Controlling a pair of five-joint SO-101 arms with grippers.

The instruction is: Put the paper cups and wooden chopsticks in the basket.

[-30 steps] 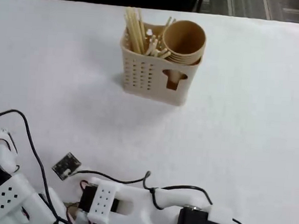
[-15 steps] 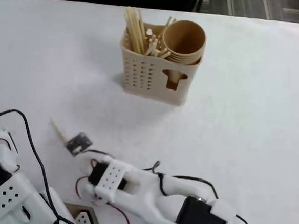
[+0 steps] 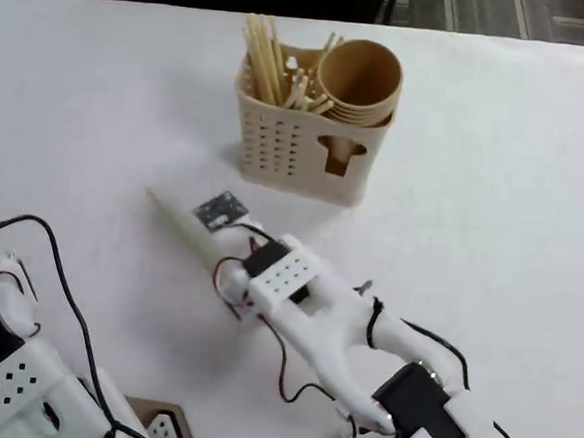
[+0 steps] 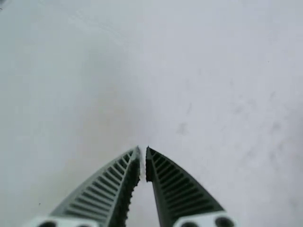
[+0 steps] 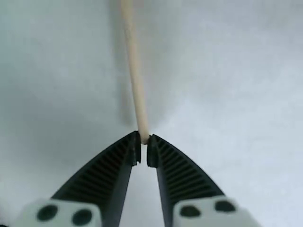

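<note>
- The right gripper (image 5: 144,144) is clamped on the near end of a single pale wooden chopstick (image 5: 134,71), which sticks straight out beyond its tips.
- In the high view this chopstick lies left of centre, low over the white table (image 3: 494,193). It is below and left of the beige perforated plastic basket (image 3: 301,165) and not touching it.
- The basket, in the upper middle, already holds a stack of brown paper cups (image 3: 360,78) on its right side. A bundle of upright wooden chopsticks (image 3: 263,57) stands on its left.
- To do this step well, I judge the arm should lift the stick above the rim and tilt it point down. It should release over the left side, clear of the cups, since a pinch at the end lets the stick swing.
- The left gripper (image 4: 142,158) has its jaws together on nothing, above bare table.
- Compared with a second ago, the right arm has stretched from the bottom edge up toward the centre. The held chopstick has travelled up and to the right, closer to the basket.
- The basket, its contents and the left arm at the lower left look unchanged.
</note>
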